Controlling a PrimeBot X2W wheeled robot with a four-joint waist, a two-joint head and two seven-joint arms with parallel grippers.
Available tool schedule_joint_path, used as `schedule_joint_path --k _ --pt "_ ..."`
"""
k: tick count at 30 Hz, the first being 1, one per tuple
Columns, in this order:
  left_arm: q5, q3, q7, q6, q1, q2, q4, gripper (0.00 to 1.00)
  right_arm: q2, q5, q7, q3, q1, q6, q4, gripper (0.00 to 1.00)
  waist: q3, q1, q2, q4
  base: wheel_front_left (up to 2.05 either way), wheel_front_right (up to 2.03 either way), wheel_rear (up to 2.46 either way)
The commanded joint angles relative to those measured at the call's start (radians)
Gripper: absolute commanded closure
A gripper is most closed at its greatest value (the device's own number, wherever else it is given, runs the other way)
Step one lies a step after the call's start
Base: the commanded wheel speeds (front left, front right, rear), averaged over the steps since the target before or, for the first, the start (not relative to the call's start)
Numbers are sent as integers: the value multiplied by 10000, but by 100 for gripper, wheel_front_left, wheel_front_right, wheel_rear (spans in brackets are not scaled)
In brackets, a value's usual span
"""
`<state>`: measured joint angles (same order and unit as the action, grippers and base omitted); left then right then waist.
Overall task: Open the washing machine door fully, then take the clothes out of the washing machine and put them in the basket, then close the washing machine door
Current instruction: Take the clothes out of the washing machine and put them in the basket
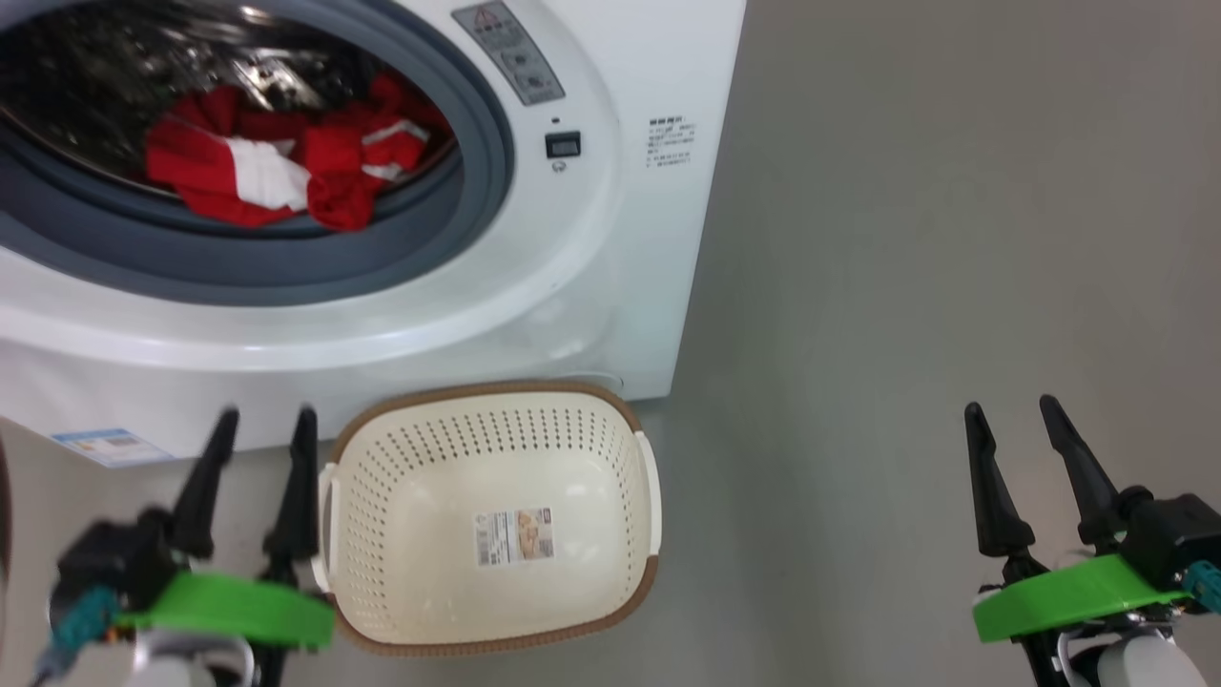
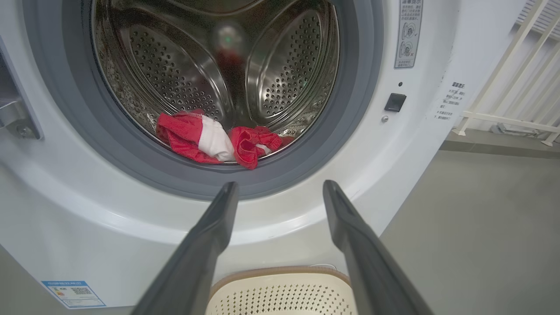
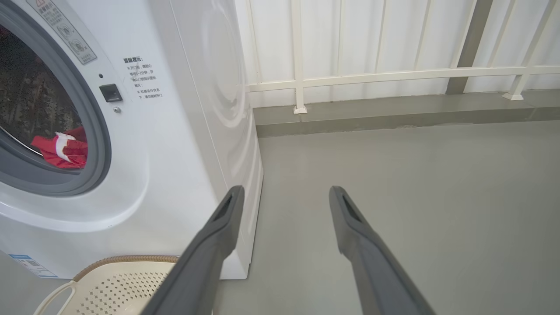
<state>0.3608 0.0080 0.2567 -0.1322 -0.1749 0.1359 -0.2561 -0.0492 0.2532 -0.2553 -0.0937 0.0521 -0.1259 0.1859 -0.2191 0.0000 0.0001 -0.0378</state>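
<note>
- The washer (image 1: 610, 239) spans 9 to 12 o'clock in the head view. Its mouth is uncovered, with a grey gasket (image 1: 477, 181) ringing the steel drum (image 2: 175, 70).
- The clothes (image 1: 286, 172) lie inside the washer in a red-and-white heap at the drum's 6 o'clock, against the gasket's lower lip.
- The basket (image 1: 477, 391) stands upright on the grey floor (image 1: 906, 239) at 6 o'clock in the head view, just beside the washer's front. A paper label (image 1: 515, 536) shows on its base.
- The left gripper (image 1: 267, 415) is at 8 o'clock, its fingers spread with nothing between them. It is just beside the basket's left handle, and its tips point at the washer.
- The right gripper (image 1: 1009, 405) is at 4 o'clock, its fingers parted and empty. It hangs over bare floor, well apart from the basket.
- A blue label (image 1: 110, 446) sits low on the washer, at 9 o'clock from the left gripper's tips.
- A white railing (image 3: 393, 74) runs across 12 o'clock in the right wrist view.
</note>
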Motion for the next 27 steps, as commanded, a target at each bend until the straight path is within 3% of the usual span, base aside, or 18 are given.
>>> schedule_joint_path --k 1,13,27 --pt "-210 405 51 15 -736 202 -48 0 -27 -28 -65 260 348 -48 -282 0 -438 0 -1 -109 0 0 0" --pt "-937 83 51 15 -4712 998 -3027 0 -12 541 -65 732 1171 -48 -410 0 -2151 0 -1 -1038 0 0 0" --pt "-1465 -440 51 15 -7904 2187 -5512 0 -11 932 -65 1004 1682 -48 -629 0 -3427 0 -1 -1785 0 0 0"
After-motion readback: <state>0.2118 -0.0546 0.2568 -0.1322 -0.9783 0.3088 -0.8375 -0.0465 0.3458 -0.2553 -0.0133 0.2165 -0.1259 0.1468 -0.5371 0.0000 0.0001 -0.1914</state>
